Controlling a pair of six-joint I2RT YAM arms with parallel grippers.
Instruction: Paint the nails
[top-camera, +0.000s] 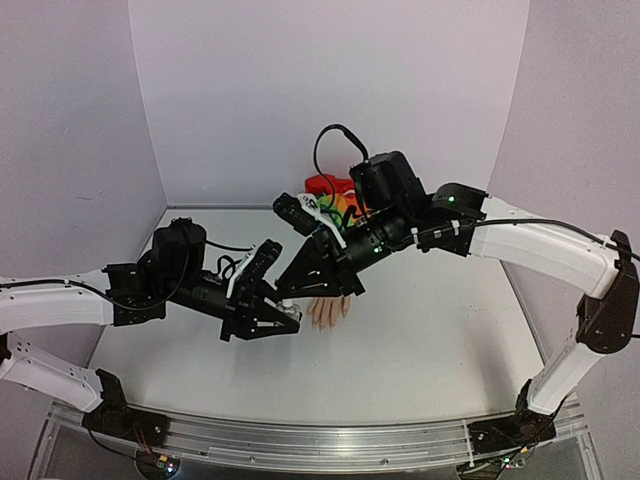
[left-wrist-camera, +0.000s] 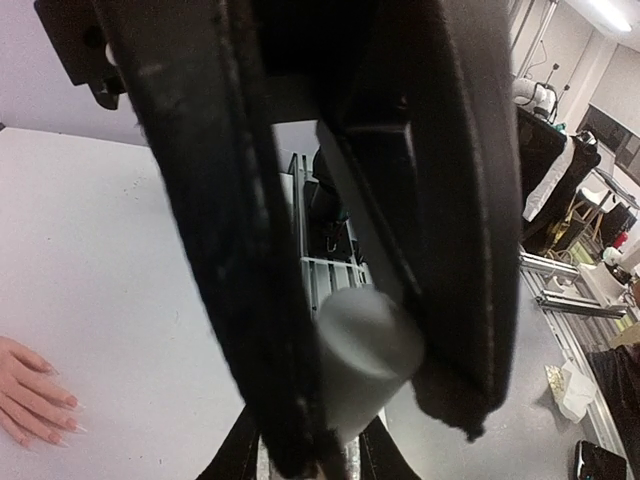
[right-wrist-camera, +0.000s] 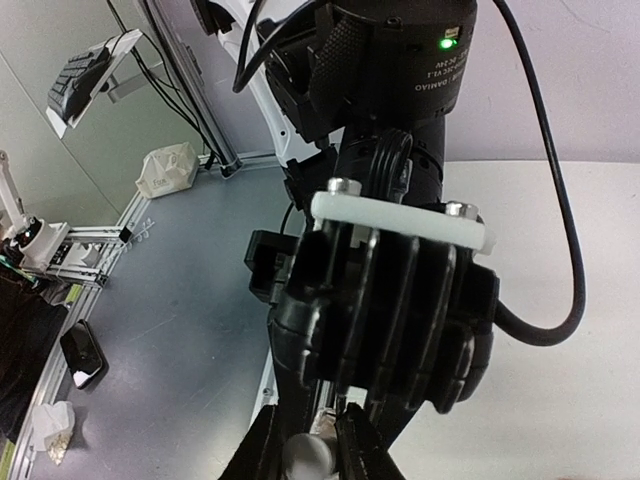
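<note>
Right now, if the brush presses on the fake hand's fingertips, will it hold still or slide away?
The fake hand lies palm down on the smooth table, nothing visibly pinning it, so a sideways push would probably skid it. Its fingers look moulded and evenly spread, so likely firm, not floppy. The rainbow sleeve may add slight drag.

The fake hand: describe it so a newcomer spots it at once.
On the table, find where the left gripper and right gripper meet. The fake hand lies beside them, fingers toward the near edge. It alone is flesh-coloured, its rainbow-striped sleeve behind the right arm.
</note>
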